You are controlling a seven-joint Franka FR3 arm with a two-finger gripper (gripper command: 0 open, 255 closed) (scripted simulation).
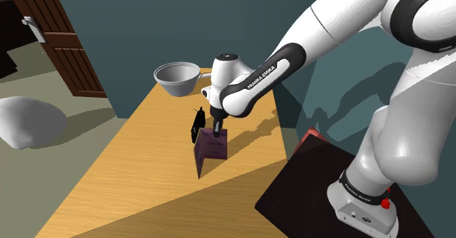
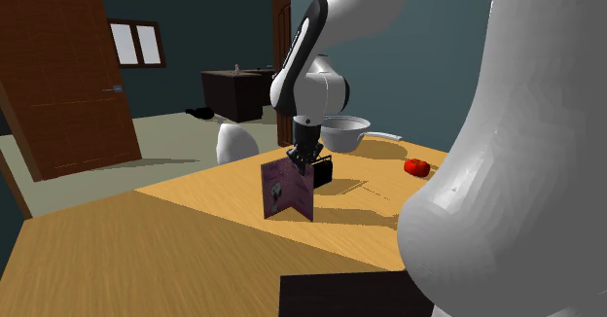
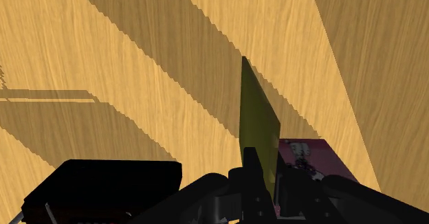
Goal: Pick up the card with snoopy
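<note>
Folded card (image 1: 212, 147) stands upright on the wooden table (image 1: 124, 193), roughly mid-table, its two panels spread like a tent. The faces are purple in the shoulder view, and in the second exterior view (image 2: 287, 191) the near face carries a pale printed figure too small to make out. The gripper (image 1: 217, 127) comes straight down onto the card's top edge. In the wrist view the gripper (image 3: 269, 171) has its fingers (image 3: 251, 162) drawn in on either side of one panel, which is seen edge-on and looks olive. They are clamped on the card (image 3: 260, 130), and the purple panel slopes away beside them. The card's lower edges appear to sit at table level; cannot tell whether they are raised at all. A small black object (image 1: 196, 123) stands just beside the card, on the shoulder view's left and slightly farther away. It is near the gripper but not touching it as far as can be seen. A grey bowl (image 1: 177, 77) sits at the far end of the table, well apart from the card. In the second exterior view a small red object (image 2: 417, 166) lies on the table to the right, nearer than the bowl. The dark stand (image 1: 307, 200) is at the shoulder view's lower right. A brown door (image 1: 62, 43) is far left, with a white rounded object (image 1: 25, 120) on the floor beyond the table's left side.
</note>
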